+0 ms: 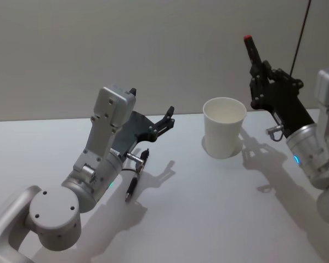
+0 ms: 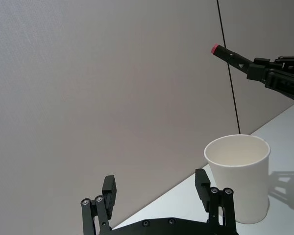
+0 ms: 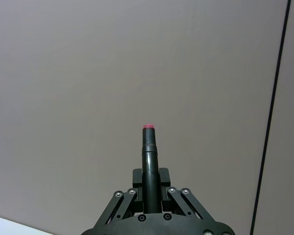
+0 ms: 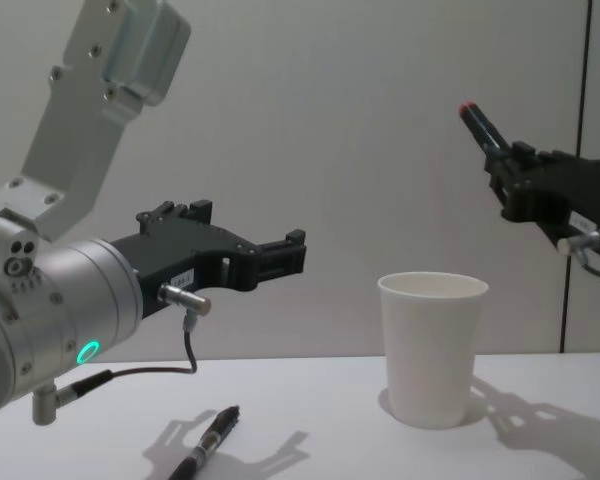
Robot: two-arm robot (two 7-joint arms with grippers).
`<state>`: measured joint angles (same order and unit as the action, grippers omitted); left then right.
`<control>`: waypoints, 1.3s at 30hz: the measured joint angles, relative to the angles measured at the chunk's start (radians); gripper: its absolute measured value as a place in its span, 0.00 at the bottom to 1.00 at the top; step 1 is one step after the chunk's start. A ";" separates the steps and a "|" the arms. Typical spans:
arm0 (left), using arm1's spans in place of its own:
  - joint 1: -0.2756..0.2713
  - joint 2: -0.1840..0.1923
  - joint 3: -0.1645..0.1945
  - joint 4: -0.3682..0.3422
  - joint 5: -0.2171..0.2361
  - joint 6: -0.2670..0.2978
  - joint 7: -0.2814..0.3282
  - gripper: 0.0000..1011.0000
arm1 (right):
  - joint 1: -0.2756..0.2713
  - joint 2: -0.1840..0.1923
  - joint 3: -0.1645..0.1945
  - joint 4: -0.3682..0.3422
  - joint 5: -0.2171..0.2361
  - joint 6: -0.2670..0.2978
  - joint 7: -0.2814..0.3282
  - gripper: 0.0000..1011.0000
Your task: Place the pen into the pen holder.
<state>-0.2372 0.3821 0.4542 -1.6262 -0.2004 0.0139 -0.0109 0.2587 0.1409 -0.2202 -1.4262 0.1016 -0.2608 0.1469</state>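
Pens come in a pair on this setup, and the one in play, the pen, is clamped in the right gripper, its black barrel close to upright with the red end topmost and leaning a little toward the pen holder's side. From the right wrist view the barrel sits squarely between the two fingers, which I take to be why it looks so steady. That gripper hangs high, above rim height and off to the right of the pen holder rather than over its mouth, so the pen has yet to be carried across and lowered. My guess is the height is there so the pen clears the rolled rim. The pen holder stands upright on the table, mouth open, nothing visible inside. On the other side the left gripper hovers above the table with its fingers spread and nothing between them, aimed toward the pen holder but well short of it, seemingly kept out of the way. Beneath that arm a second pen lies flat on the table, well apart from the pen holder. Being light paper, the pen holder could tip if the pen lands hard against its side, so a centred, gentle release looks wise
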 joint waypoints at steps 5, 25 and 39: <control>0.000 0.000 0.000 0.000 0.000 0.000 0.000 0.99 | 0.029 -0.012 -0.004 0.043 -0.019 -0.029 0.015 0.18; 0.000 0.000 0.000 0.000 0.000 0.000 0.000 0.99 | 0.146 -0.069 -0.027 0.236 -0.073 -0.146 0.036 0.18; 0.000 0.000 0.000 0.000 0.000 0.000 0.000 0.99 | 0.209 -0.106 -0.048 0.368 -0.102 -0.208 0.038 0.18</control>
<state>-0.2372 0.3821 0.4542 -1.6262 -0.2004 0.0139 -0.0109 0.4678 0.0352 -0.2682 -1.0581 -0.0004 -0.4693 0.1847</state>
